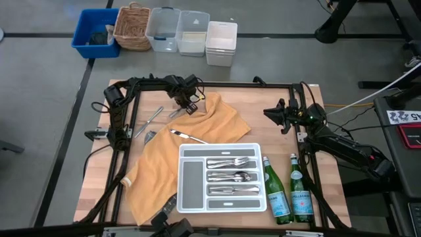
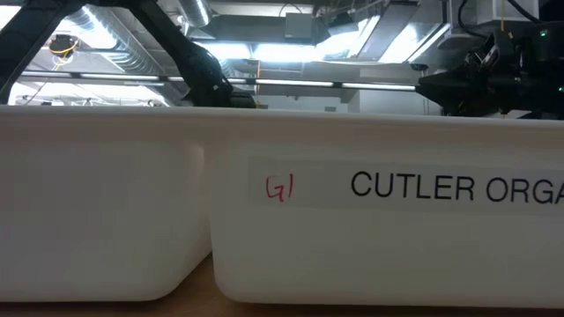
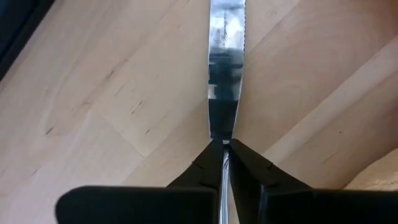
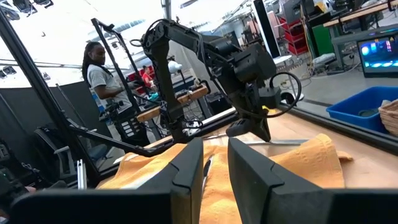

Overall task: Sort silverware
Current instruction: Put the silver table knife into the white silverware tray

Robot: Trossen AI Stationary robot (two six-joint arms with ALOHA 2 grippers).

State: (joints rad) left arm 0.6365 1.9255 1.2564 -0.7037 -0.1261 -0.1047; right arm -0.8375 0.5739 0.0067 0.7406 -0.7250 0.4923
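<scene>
Looking straight down, the high view shows the left pincer (image 1: 190,106) at the far side of the wooden bench (image 1: 329,197), at the far edge of the orange cloth (image 1: 210,125). A table knife (image 1: 187,137) lies on that cloth, and more loose silverware (image 1: 150,122) rests on bare wood beside it. The white divided tray (image 1: 223,203) already holds forks (image 1: 231,162), spoons (image 1: 233,176) and knives (image 1: 233,189) in separate slots. Two green bottles (image 1: 289,194) stand to its right. The right pincer (image 1: 275,116) hovers at the far right, well apart from the cutlery.

The low view is mostly filled by the tray's white wall.

In the left wrist view, the left pincer's fingers (image 3: 249,171) are clenched on a serrated knife (image 3: 225,68) above the wood.

In the right wrist view, the right pincer's fingers (image 4: 249,165) stand parted, holding nothing, and a person (image 4: 99,78) stands beyond the bench.
</scene>
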